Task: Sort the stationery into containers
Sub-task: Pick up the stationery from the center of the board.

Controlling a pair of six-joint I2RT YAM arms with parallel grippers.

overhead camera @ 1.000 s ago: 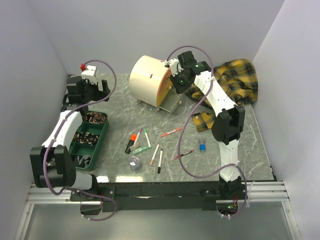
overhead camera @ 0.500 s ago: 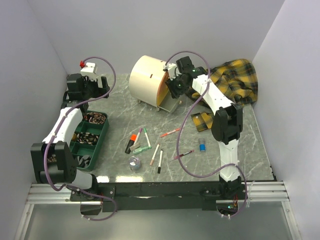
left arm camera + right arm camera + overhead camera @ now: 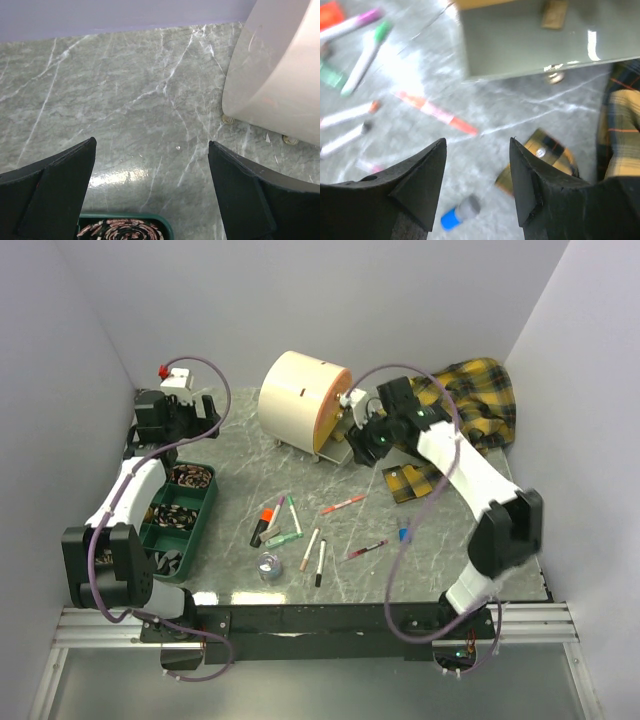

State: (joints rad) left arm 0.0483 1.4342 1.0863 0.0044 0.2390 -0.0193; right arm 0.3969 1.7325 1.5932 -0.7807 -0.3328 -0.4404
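Observation:
The stationery lies loose on the marble table: an orange-capped black marker (image 3: 265, 522), a green pen (image 3: 293, 515), a pink pen (image 3: 342, 504) (image 3: 437, 112), two white pens (image 3: 314, 554), a clear tape roll (image 3: 269, 565) and a small blue block (image 3: 404, 534) (image 3: 455, 214). The cream round-topped cabinet (image 3: 300, 400) (image 3: 275, 75) has one drawer (image 3: 340, 445) (image 3: 530, 40) pulled out. My right gripper (image 3: 368, 448) (image 3: 477, 142) hovers open and empty just in front of that drawer. My left gripper (image 3: 190, 415) (image 3: 151, 145) is wide open over bare table left of the cabinet.
A green tray (image 3: 175, 515) (image 3: 165, 231) with patterned coils sits at the left, under my left arm. The yellow plaid cloth (image 3: 470, 405) (image 3: 620, 135) is heaped at the back right, with a small plaid piece (image 3: 410, 480) (image 3: 545, 155) in front of it.
My right arm has swung out from the cabinet's drawer toward the right and front, and its jaws have opened wider. The left arm has hardly moved.

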